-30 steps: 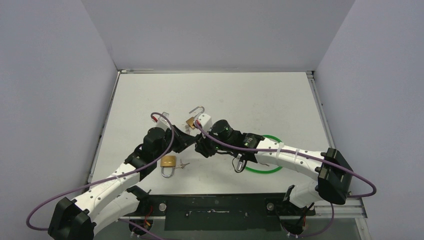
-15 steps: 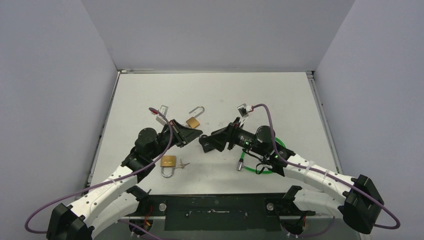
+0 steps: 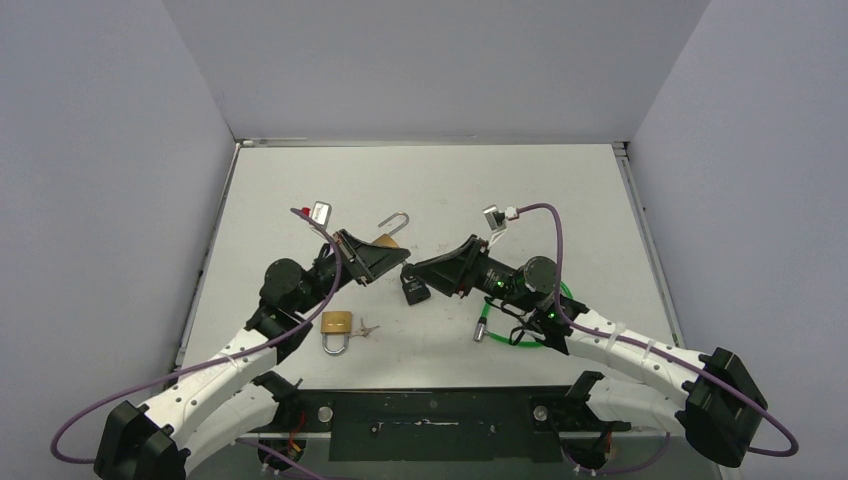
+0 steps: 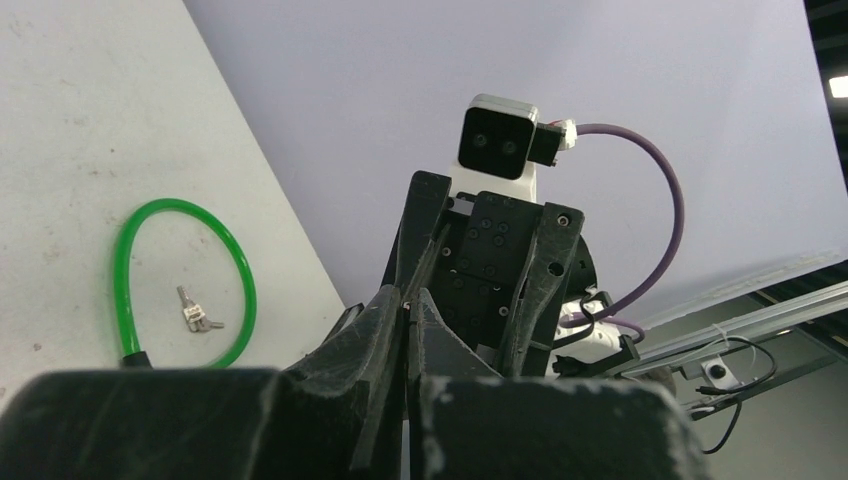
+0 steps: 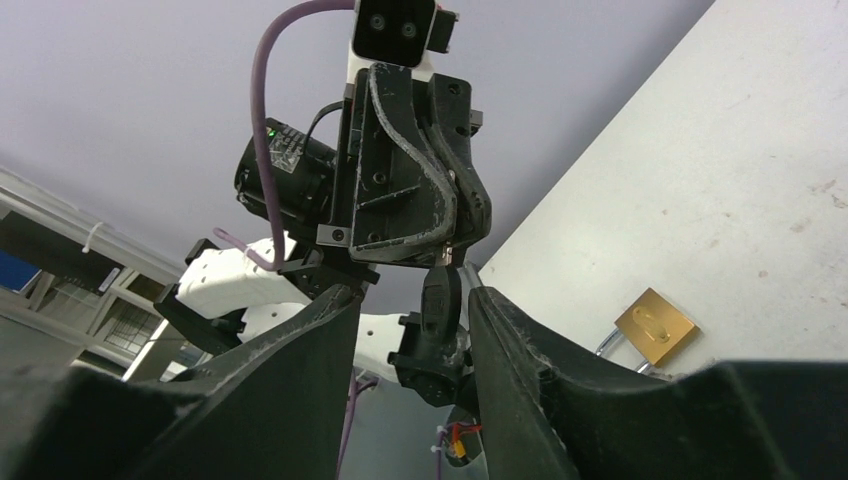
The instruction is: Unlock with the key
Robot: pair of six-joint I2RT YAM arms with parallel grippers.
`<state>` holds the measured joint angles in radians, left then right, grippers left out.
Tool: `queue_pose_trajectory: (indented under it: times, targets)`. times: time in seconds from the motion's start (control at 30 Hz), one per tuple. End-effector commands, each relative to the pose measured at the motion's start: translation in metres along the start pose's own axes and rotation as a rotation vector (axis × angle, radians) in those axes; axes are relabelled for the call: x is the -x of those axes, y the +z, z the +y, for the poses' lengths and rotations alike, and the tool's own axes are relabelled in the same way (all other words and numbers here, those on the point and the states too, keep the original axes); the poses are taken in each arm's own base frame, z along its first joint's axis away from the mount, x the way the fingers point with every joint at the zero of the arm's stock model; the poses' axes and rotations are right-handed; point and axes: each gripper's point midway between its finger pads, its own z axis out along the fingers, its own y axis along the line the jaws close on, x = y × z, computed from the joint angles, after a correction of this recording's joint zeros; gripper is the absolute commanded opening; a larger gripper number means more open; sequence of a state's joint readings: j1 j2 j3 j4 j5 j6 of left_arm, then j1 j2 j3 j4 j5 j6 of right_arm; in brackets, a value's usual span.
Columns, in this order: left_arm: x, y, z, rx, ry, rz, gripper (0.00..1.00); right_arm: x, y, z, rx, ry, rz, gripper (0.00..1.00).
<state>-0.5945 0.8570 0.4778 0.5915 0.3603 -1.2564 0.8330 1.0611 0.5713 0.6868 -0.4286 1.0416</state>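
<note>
Key first: I take it to be the thin sliver pinched at the tips of the left gripper [image 4: 405,300], whose fingers are pressed together, though it's too small to be certain. The key's black head is between the half-parted fingers of the right gripper [image 5: 412,295], above the table [image 3: 500,190]. I can't tell if it's clamped. I'd firm up that hold, then open the left gripper to leave the key with the right one.

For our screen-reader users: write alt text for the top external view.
Two robot arms meet over a white table, the left pincer shut, the right pincer open, a key between their tips, a dark padlock on the table below. One open brass padlock lies beyond them, a second brass padlock nearer, a green cable loop beside the right arm.
</note>
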Motion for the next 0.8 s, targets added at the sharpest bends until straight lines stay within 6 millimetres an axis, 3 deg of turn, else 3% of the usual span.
queue_pose_trajectory:
  times: [0.0, 0.2, 0.33, 0.4, 0.53, 0.6, 0.67, 0.77]
  targets:
    - [0.005, 0.003, -0.030, -0.117, -0.007, 0.000, 0.00, 0.002, 0.002, 0.020, 0.091, 0.006, -0.001, 0.42]
    - [0.006, 0.004, -0.030, -0.138, -0.015, -0.013, 0.00, 0.000, 0.005, 0.022, 0.108, 0.026, 0.020, 0.26]
    - [0.007, 0.003, -0.030, -0.137, -0.016, -0.020, 0.00, 0.000, 0.006, 0.020, 0.099, 0.035, 0.013, 0.03]
    - [0.007, 0.003, -0.028, -0.119, -0.008, -0.015, 0.01, 0.002, 0.005, 0.016, 0.080, 0.022, -0.003, 0.00]
    - [0.013, 0.001, -0.005, 0.012, 0.043, -0.060, 0.58, 0.004, 0.000, 0.004, 0.028, -0.033, -0.022, 0.00]
    - [0.022, -0.006, 0.003, 0.085, 0.099, -0.108, 0.78, 0.003, -0.005, -0.006, -0.022, -0.058, -0.023, 0.00]
    - [0.033, -0.016, 0.023, 0.221, 0.154, -0.164, 0.88, 0.001, -0.011, -0.016, -0.067, -0.086, -0.022, 0.00]
    - [0.046, -0.035, 0.053, 0.441, 0.248, -0.200, 0.91, -0.006, -0.021, -0.033, -0.133, -0.113, -0.011, 0.00]
